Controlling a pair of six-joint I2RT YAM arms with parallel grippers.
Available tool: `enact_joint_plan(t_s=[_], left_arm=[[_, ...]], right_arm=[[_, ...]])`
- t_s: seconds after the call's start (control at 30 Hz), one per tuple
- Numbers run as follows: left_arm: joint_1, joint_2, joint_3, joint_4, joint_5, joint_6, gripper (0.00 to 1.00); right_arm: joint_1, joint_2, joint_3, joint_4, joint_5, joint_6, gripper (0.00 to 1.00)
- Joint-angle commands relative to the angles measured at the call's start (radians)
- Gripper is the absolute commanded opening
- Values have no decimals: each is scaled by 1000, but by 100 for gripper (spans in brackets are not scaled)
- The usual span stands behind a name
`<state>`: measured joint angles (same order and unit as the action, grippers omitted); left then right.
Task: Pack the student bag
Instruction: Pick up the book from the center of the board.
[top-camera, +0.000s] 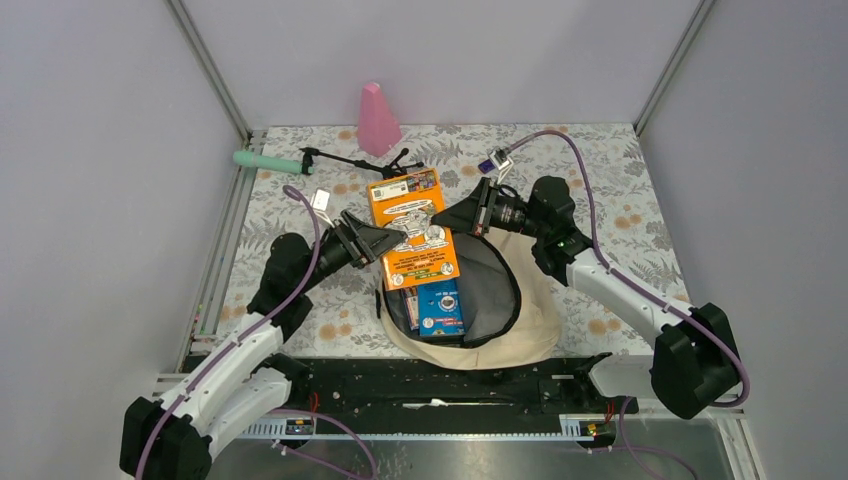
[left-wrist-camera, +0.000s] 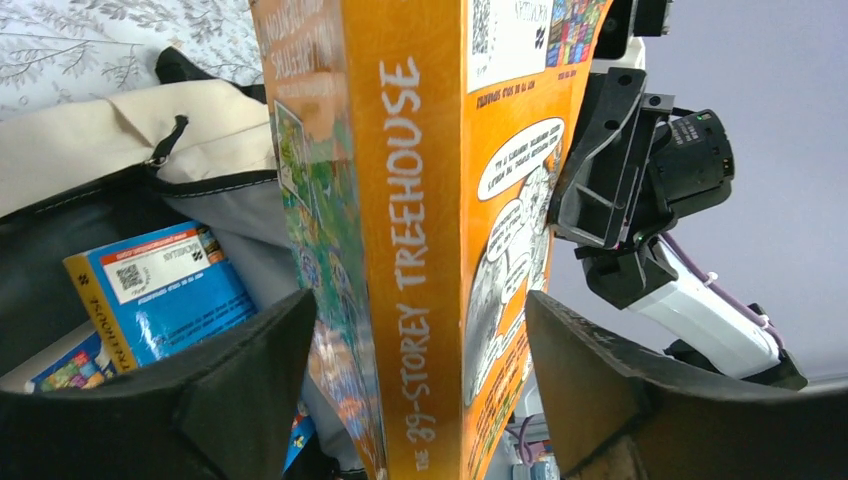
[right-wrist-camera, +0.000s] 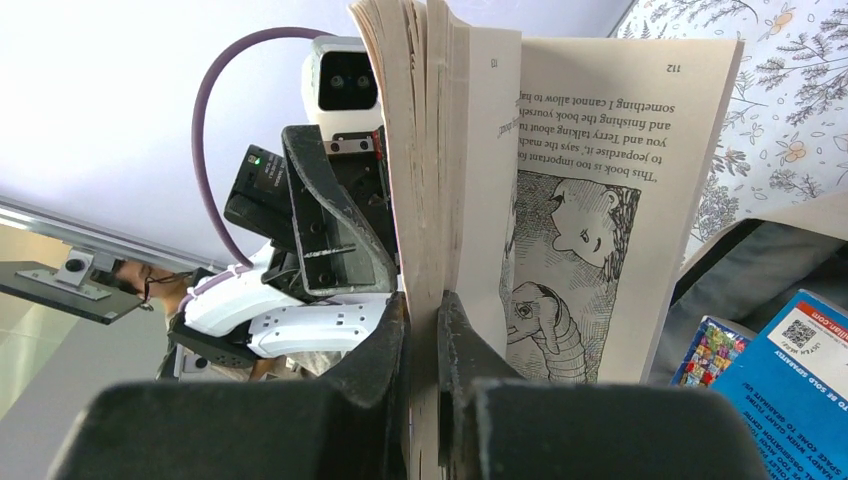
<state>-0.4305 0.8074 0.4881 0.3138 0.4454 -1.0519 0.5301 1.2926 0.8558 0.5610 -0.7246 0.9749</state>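
The cream-beige student bag (top-camera: 541, 312) lies open at the table's near middle, its dark lining showing. A blue book (top-camera: 441, 308) lies inside it and also shows in the left wrist view (left-wrist-camera: 160, 290). An orange book, "The 39-Storey Treehouse" (top-camera: 412, 228), is held up over the bag's mouth. My right gripper (right-wrist-camera: 423, 340) is shut on a bunch of its pages at the fore edge, and the other pages fan open. My left gripper (left-wrist-camera: 420, 385) is open and straddles the orange spine (left-wrist-camera: 420, 250), with a gap at the right finger (left-wrist-camera: 600, 385).
A pink cone-shaped object (top-camera: 377, 118) stands at the back. A green-handled tool (top-camera: 262, 161) and a thin black item (top-camera: 355, 160) lie at the back left. A black base plate (top-camera: 450, 385) runs along the near edge, just in front of the bag.
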Motion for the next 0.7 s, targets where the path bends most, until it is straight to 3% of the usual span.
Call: enact_joint_plan(t_s=[0.0, 0.2, 0.43, 0.47, 0.53, 0.57, 0.67], left_arm=[[-12, 30, 11, 163, 61, -47, 71], [-26, 54, 15, 231, 83, -82, 57], [-26, 51, 5, 240, 91, -93, 20], [-27, 42, 2, 232, 85, -89, 14], [-26, 21, 0, 196, 59, -75, 3], [-27, 12, 0, 159, 45, -65, 0], [-27, -13, 11, 78, 19, -25, 0]], right_arm=[[17, -46, 14, 122, -27, 18, 0], [22, -14, 29, 120, -34, 11, 0], [22, -2, 56, -58, -11, -120, 2], [22, -8, 59, -94, 2, -141, 11], [22, -19, 63, -150, 20, -181, 47], [22, -27, 70, -183, 26, -206, 58], [19, -54, 123, -393, 57, -342, 71]])
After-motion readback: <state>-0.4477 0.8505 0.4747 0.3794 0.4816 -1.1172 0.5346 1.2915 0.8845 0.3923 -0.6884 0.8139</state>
